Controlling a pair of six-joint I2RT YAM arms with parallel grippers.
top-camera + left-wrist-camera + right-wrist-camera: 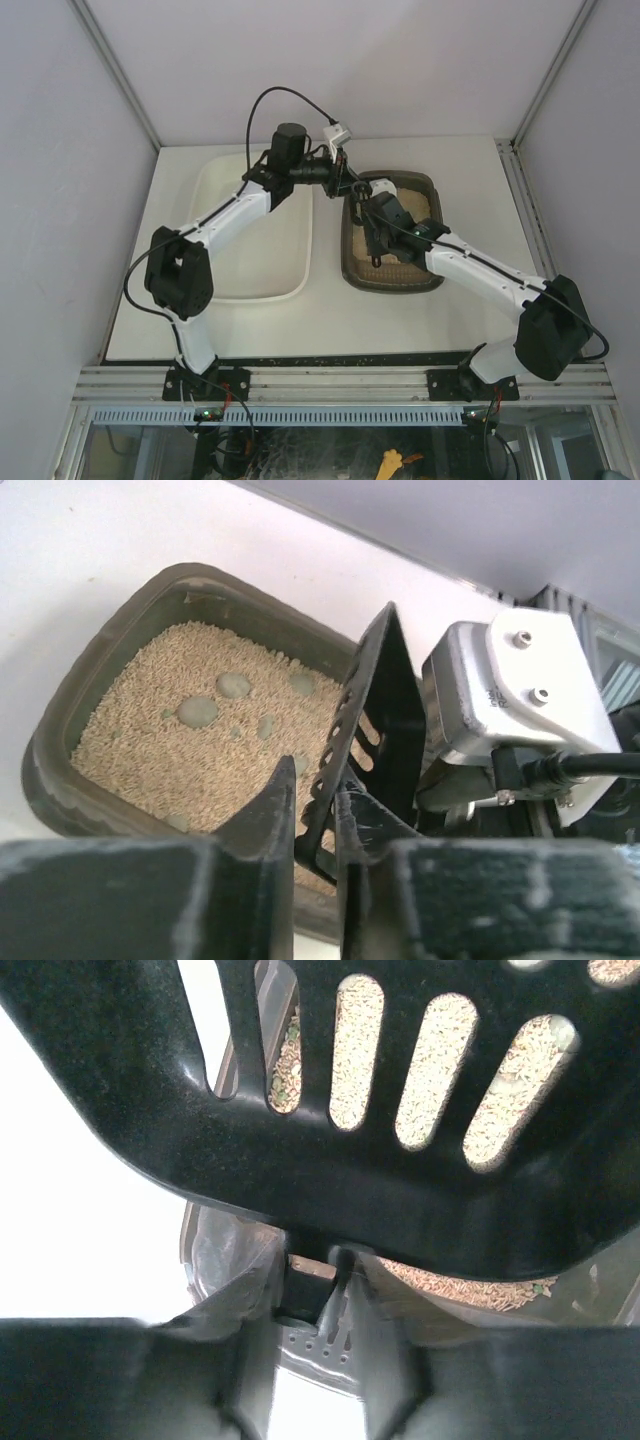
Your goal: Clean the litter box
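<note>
**Both grippers at the scoop, over the litter box**

1. Left fingers (262,832): set narrow. The rim of the black slotted scoop (385,710) sits clamped between them. The left gripper (313,792) stands above the edge of the litter box (58,750).

2. Right fingers (238,1295): partly open at the scoop's handle stub. The right gripper (315,1282) is above the box. The slotted blade spreads out ahead of it, and beige litter shows through the slots.

3. Scoop: tilted on edge over the box interior in the left wrist view, with its slotted face turned toward the litter (150,745). Whether its lower edge touches the litter cannot be told.

4. Litter box contents: sandy litter fills the tray to well below the rim. Several grey-green clumps (197,711) lie on the surface near the middle of the box, beside the scoop.

5. Right wrist camera housing (520,695): a white block, close behind the scoop on the side away from the litter.

6. Litter box position: it rests on the white table (330,325). A cream tub (300,255) lies just beside its long side, toward the left arm. The left arm crosses above that tub to reach the box's far corner. The right arm crosses the right edge of the box.
</note>
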